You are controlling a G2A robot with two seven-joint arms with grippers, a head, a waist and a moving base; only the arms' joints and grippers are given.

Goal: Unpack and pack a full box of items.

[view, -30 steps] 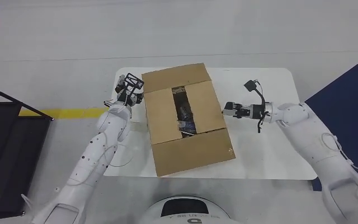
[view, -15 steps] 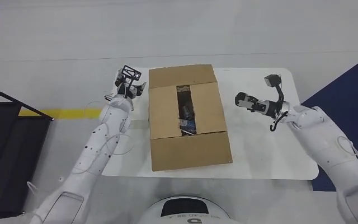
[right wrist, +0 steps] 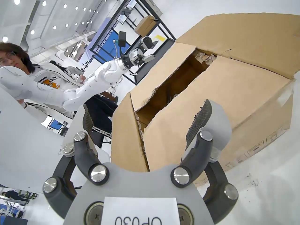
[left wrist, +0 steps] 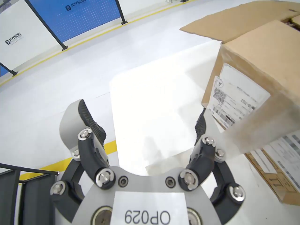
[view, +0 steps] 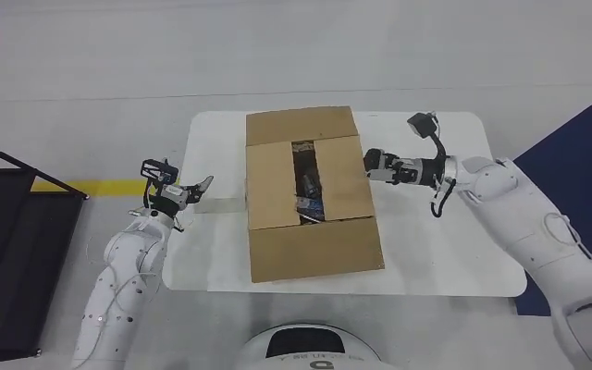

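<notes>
A brown cardboard box (view: 277, 185) stands mid-table, its top flaps parted along a narrow gap where dark packed items (view: 307, 190) show. My left gripper (view: 192, 190) hovers open and empty over the table's left edge, a short way from the box's left side (left wrist: 253, 71); in the left wrist view the left gripper (left wrist: 145, 122) frames bare table. My right gripper (view: 370, 166) is open at the box's right top edge. In the right wrist view the right gripper (right wrist: 145, 120) straddles a corner of the box (right wrist: 211, 83), with torn flap edges beyond.
The white table (view: 435, 240) has free room right of the box and a strip on its left (left wrist: 150, 94). A black rack (view: 28, 240) stands on the floor to the left. A printed label (left wrist: 236, 101) is stuck on the box's left side.
The box was turned square to the table. My left gripper drew back from the box's far left corner toward the table's left edge. The right gripper pulled away, then returned to the box's right edge.
</notes>
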